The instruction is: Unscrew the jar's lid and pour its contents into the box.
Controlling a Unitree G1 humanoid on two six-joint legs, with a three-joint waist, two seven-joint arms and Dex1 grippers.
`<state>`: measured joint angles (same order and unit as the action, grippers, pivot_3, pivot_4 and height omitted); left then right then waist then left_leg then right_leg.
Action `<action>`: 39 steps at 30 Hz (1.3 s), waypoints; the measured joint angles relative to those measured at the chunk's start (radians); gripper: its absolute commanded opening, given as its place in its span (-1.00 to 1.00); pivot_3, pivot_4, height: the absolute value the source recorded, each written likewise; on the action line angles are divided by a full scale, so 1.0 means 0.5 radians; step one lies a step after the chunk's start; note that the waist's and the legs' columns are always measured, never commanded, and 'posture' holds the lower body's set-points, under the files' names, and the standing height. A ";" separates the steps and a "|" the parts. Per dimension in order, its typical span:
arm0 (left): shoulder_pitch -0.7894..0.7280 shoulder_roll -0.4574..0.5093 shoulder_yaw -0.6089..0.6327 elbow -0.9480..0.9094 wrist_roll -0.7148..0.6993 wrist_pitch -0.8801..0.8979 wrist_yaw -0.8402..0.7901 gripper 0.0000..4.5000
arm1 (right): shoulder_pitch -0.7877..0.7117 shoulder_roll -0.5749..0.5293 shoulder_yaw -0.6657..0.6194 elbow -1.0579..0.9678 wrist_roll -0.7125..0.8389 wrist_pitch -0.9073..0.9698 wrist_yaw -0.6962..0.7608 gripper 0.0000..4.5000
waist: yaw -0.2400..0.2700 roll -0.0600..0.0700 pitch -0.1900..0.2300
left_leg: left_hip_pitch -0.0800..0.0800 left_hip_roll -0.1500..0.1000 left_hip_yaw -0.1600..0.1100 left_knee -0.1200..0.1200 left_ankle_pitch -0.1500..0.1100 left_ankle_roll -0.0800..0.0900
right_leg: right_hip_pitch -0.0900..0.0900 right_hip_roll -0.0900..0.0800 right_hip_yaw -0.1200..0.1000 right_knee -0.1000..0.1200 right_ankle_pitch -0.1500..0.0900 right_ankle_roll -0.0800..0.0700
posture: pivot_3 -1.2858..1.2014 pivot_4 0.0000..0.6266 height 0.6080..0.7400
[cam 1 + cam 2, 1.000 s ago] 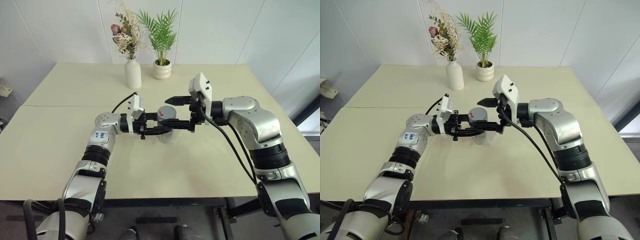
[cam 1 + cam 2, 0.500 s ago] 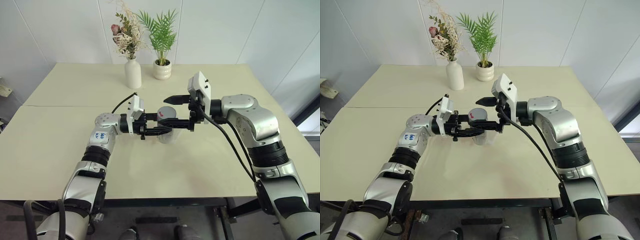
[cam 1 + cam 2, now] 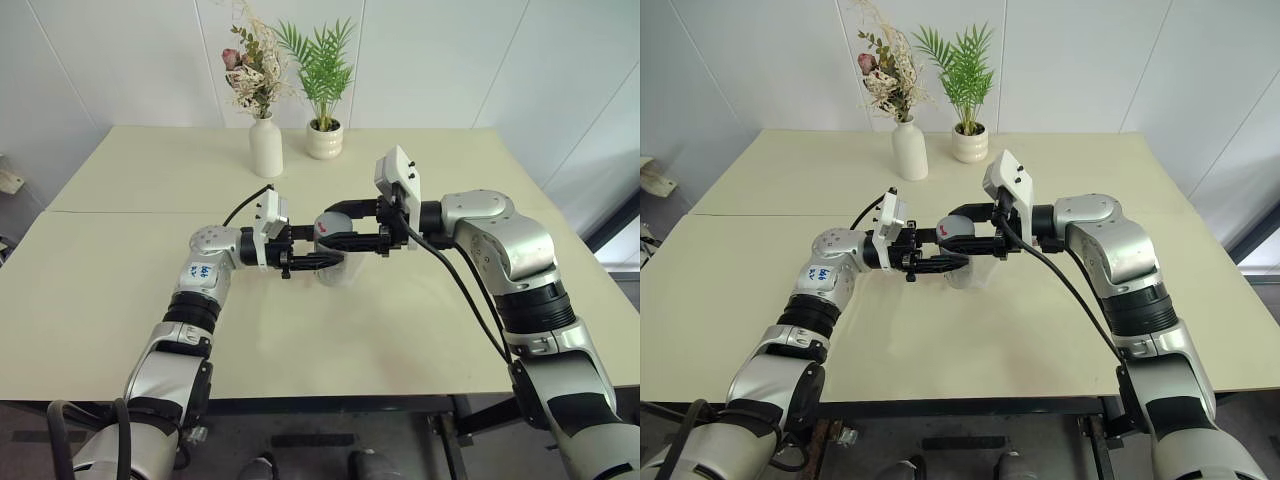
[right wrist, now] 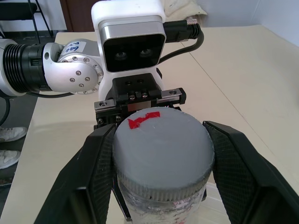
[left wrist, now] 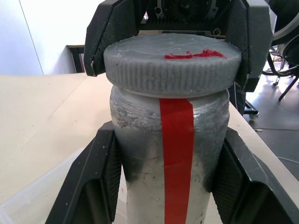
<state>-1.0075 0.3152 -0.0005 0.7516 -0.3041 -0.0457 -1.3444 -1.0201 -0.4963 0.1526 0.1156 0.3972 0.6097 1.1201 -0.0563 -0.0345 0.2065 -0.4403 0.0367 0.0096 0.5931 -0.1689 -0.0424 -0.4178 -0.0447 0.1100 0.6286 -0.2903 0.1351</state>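
Observation:
The jar, silvery-grey with a red stripe, stands upright above the table with my left gripper shut on its body from the left. Its grey lid, with a red mark on top, sits on the jar's mouth. My right gripper reaches in from the right and is shut on the lid, one finger pressed against each side of its rim. The clear box lies on the table directly under the jar. The contents are hidden inside the closed jar.
A white flower vase and a white plant pot with a green plant stand at the back of the beige table. Bare tabletop stretches left, right and in front of the box.
My right gripper's fingers, which stood open on either side of the lid, have shut on it. The left gripper and the jar have kept still.

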 measured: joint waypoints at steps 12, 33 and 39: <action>0.012 -0.001 0.002 -0.009 -0.003 0.001 0.003 -0.04 | -0.051 0.001 0.008 0.071 -0.006 0.000 0.059 0.14 | -0.001 0.000 0.000 | 0.000 0.000 0.000 0.000 0.000 0.000 | 0.000 0.000 0.000 0.000 0.000 0.000 | 0.03 -0.52 1.00; 0.151 0.012 0.024 -0.220 -0.018 0.077 0.028 -0.04 | -0.098 0.000 0.057 0.101 0.000 0.003 0.125 0.14 | 0.000 0.000 0.000 | 0.000 0.000 0.000 0.000 0.000 0.000 | 0.000 0.000 0.000 0.001 0.000 0.000 | 0.03 -0.52 1.00; 0.154 0.020 0.029 -0.250 -0.018 0.092 0.037 -0.04 | -0.118 0.000 0.058 0.110 0.005 0.004 0.128 0.14 | 0.000 0.000 0.000 | 0.000 0.000 0.000 0.000 0.000 0.000 | 0.000 0.000 0.000 0.001 0.000 0.000 | 0.03 -0.52 1.00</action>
<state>-0.9304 0.3251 0.0139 0.6267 -0.3134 0.0004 -1.3260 -1.0791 -0.4962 0.1815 0.1703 0.3997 0.6114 1.1840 -0.0562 -0.0345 0.2065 -0.4402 0.0367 0.0095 0.5933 -0.1689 -0.0424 -0.4178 -0.0448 0.1100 0.6289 -0.2903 0.1351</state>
